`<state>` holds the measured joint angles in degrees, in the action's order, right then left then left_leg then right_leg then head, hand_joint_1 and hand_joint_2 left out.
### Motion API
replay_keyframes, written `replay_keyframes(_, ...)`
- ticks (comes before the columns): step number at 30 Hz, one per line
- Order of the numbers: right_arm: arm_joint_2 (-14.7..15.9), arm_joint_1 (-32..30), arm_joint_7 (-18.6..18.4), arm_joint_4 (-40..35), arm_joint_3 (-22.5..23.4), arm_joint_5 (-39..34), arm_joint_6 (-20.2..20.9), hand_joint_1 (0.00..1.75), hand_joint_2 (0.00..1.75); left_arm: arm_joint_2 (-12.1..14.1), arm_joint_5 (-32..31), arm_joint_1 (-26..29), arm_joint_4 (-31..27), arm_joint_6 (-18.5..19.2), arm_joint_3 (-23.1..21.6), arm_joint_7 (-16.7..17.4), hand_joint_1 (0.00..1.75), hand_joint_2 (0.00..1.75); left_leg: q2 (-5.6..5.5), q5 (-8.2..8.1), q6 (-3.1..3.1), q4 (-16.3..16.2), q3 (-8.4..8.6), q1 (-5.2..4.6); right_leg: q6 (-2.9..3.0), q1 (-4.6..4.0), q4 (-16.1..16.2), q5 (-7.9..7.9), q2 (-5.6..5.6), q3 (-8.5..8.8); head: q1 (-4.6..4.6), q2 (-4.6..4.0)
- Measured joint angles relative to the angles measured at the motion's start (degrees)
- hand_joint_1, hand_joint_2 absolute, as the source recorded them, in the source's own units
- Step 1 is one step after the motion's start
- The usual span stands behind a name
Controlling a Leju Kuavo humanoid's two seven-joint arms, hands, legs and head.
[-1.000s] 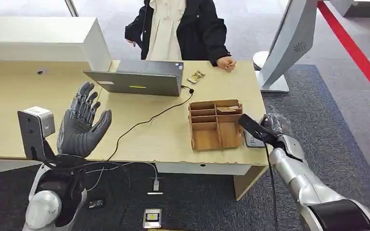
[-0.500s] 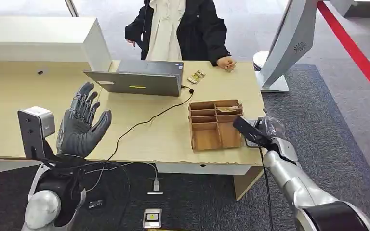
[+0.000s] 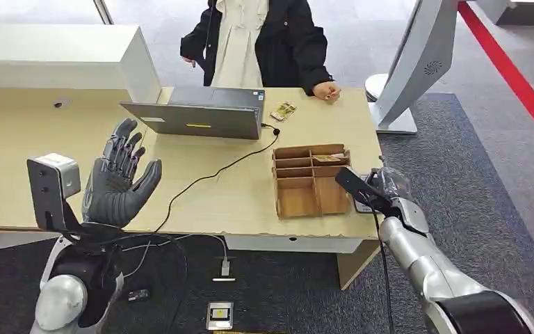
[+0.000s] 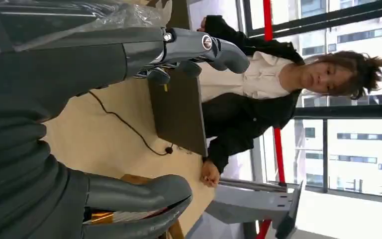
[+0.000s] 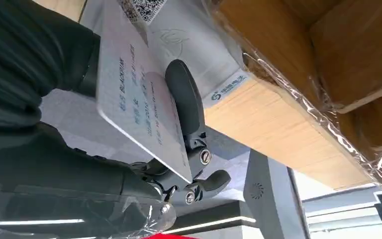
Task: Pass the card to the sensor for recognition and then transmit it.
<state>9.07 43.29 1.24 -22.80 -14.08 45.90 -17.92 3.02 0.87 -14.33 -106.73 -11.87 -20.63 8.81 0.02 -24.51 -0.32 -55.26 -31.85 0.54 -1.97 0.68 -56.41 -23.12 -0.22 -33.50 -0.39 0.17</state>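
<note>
the right hand [image 5: 104, 149] is clamped on the card [image 5: 139, 107], a pale card with small print, pinched flat between the thumb and the darker fingers [image 5: 184, 99]. seen from the head view, that hand [image 3: 389, 191] sits at the right edge of the surface [image 3: 62, 174], just beside the wooden divider box [image 3: 311, 179]. right under the card lies the sensor [image 5: 199, 55], a flat white pad with a qr code at one end, resting on the surface against the side of the box; whether the card touches the pad i cannot tell. the left hand [image 3: 117, 177] is raised over the near left part of the surface, palm sideways and fingers spread apart, holding nothing. further back a grey laptop [image 3: 198, 115] stands with its black cable [image 3: 208, 177] trailing across the wood. a person [image 3: 257, 42] in a dark jacket stands behind the far edge, one hand [image 3: 327, 90] resting on the surface near a small patterned object [image 3: 283, 110]. a white stand [image 3: 410, 66] rises off the right corner.
</note>
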Motion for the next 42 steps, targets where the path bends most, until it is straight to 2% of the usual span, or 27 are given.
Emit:
replay_keyframes(12, 0.26, -0.05, -2.49, 0.35, -0.07, 2.01, 0.77, 1.75, 1.75, 0.04, -0.55, -0.62, 0.0, -0.81, 0.0, 0.52, 0.0, 1.75, 0.0, 0.0, 0.0, 0.0, 0.0, 0.0, 0.0, 0.0, 0.0, 0.0, 0.0, -0.01, 0.0, 0.02)
replay_keyframes(42, 0.11, -0.69, -2.03, 1.11, -0.07, 1.46, 1.14, 1.75, 1.75, 0.39, -1.14, -0.72, -0.35, -0.46, 0.0, 1.6, 0.0, 1.75, 0.0, 0.0, 0.0, 0.0, 0.0, 0.0, 0.0, 0.0, 0.01, 0.0, 0.0, 0.0, 0.0, 0.02)
